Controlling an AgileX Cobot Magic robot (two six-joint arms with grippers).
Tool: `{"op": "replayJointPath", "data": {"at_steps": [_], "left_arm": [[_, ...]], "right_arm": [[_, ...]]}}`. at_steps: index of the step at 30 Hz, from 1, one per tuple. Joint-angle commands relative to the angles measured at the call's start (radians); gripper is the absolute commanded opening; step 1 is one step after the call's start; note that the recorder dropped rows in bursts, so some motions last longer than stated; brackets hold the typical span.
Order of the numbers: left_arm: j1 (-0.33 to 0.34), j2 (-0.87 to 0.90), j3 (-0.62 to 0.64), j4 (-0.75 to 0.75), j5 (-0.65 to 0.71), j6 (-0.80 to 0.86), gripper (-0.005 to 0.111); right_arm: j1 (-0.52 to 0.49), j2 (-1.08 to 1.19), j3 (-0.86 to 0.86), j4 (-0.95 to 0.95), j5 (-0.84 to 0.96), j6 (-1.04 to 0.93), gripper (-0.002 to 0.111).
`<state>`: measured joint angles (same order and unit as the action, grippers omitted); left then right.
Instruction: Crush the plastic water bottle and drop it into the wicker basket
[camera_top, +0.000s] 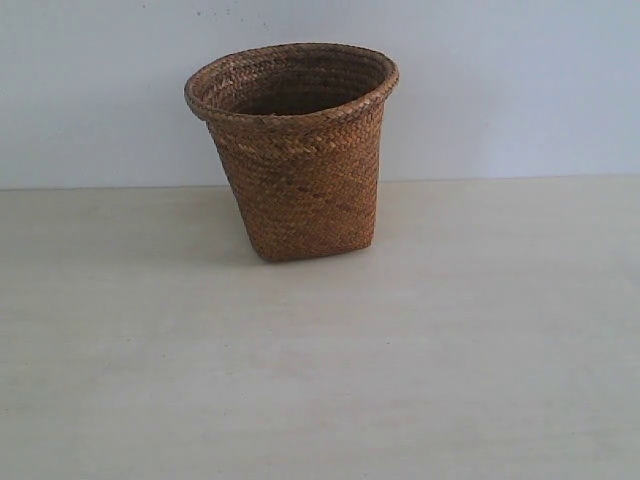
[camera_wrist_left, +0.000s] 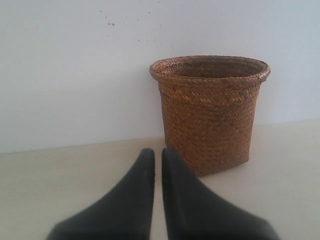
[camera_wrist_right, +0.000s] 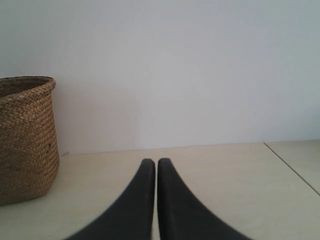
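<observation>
The brown wicker basket (camera_top: 296, 150) stands upright on the pale table near the back wall, and what lies inside it is hidden by its wall. It also shows in the left wrist view as the basket (camera_wrist_left: 210, 112) and at the edge of the right wrist view as the basket (camera_wrist_right: 25, 137). The plastic water bottle is out of view in every frame. My left gripper (camera_wrist_left: 157, 152) is shut and empty, high over the table, short of the basket. My right gripper (camera_wrist_right: 156, 162) is shut and empty too, off to the basket's side. Neither gripper appears in the exterior view.
A plain white wall (camera_top: 500, 90) rises right behind the basket. The light table (camera_top: 320, 380) stretches forward from it. A seam or table edge (camera_wrist_right: 292, 167) runs across the far corner in the right wrist view.
</observation>
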<state>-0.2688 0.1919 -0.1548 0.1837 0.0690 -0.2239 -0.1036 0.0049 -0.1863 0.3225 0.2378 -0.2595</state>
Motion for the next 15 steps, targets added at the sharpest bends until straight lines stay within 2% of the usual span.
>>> {"op": "replayJointPath", "data": {"at_steps": [1,11,15], "left_arm": [[0.004,-0.002,0.004,-0.008,-0.016,-0.008,0.004],[0.004,-0.002,0.006,-0.012,-0.016,-0.008,0.004],[0.004,-0.005,0.029,-0.083,-0.016,0.101,0.004]], "right_arm": [[-0.002,-0.005,0.006,0.001,-0.001,-0.002,0.0],[-0.002,-0.005,0.006,0.001,-0.001,-0.002,0.0],[-0.002,-0.005,0.006,0.001,-0.001,-0.002,0.0]]}}
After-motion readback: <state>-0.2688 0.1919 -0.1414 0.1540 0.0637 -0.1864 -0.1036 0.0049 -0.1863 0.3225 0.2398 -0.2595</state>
